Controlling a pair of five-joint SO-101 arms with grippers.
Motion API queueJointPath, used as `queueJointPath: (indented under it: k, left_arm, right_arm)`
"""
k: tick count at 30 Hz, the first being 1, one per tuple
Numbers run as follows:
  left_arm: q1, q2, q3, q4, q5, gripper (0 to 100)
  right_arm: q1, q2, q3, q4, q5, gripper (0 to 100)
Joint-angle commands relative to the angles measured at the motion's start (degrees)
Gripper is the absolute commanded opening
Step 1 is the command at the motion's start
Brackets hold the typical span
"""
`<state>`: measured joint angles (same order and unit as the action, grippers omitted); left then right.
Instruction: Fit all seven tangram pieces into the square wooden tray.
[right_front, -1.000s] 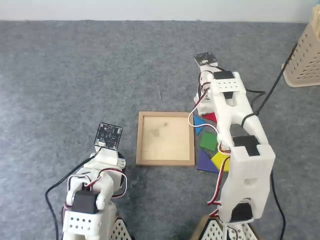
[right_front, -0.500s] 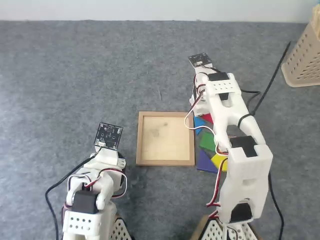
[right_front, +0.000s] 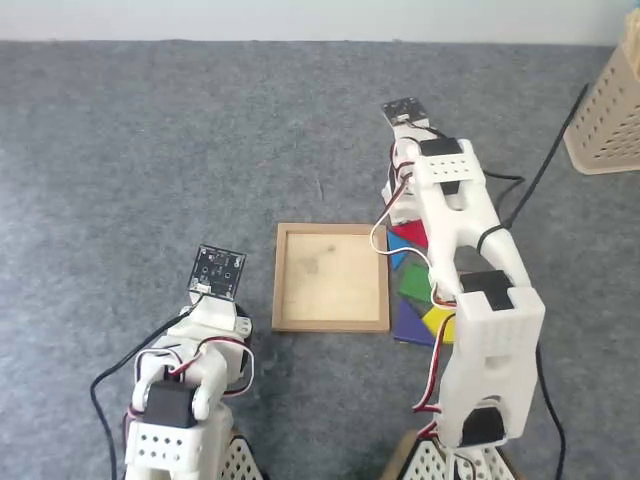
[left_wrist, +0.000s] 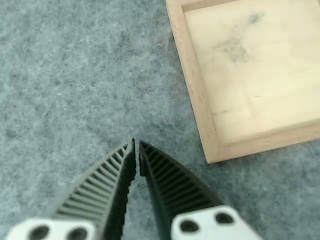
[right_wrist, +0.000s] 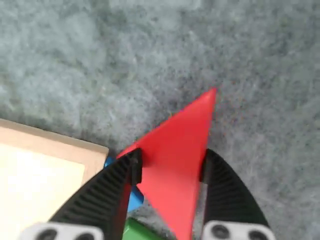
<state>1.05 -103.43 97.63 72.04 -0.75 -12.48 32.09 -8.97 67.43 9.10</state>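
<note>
beside the tray (right_front: 332, 326), right gripper (right_wrist: 170, 162) clamps the red triangle (right_wrist: 182, 132); left gripper (left_wrist: 136, 148) nearly closed.

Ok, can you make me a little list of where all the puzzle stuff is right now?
tray: square, wooden, no pieces inside
red triangle: just outside the tray's corner, between the right end effector's fingers
right end effector: shut on the red triangle
left end effector: shut, holding nothing, over the carpet beside the tray
green piece, yellow piece: beside the tray, under the right arm
</note>
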Motion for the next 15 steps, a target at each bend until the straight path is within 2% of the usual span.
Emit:
queueJointPath:
  k: [1,7,15]
  left_arm:
    - [-0.1,-1.2,-1.1,0.4,0.4,1]
    - [-0.1,-1.2,-1.1,0.4,0.4,1]
    - [-0.1,-1.2,-1.1,0.4,0.4,1]
  right_arm:
    - [1.0,1.4,-0.4,1.0,-0.6,8.6]
    - [7.3,1.3,-0.9,1.1,-0.6,8.0]
    - [9.8,-1.7,-1.3,2.6,-0.6,8.7]
